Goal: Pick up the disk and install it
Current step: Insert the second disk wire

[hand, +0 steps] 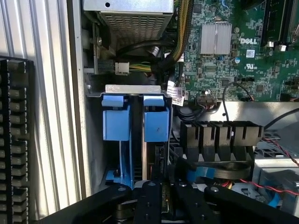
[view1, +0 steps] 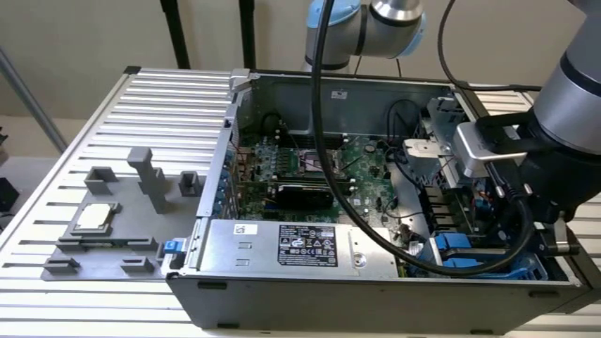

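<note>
**Arm over the drive bay**

In the exterior view we see the arm [view1: 564, 105] reaching into the open computer case [view1: 376, 282] at the exterior view's right, above blue carriers [view1: 454, 243].

In the wrist view the gripper [hand: 154, 198] sits over the disk [hand: 152, 154], standing on edge in the bay; we cannot tell the fingers' state.

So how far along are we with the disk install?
Done: the disk is picked up and stands edge-on in the bay, beside a blue tab. In hand: the tool sits directly over it. Left: seating it fully, and I can't tell whether it is home.
</note>
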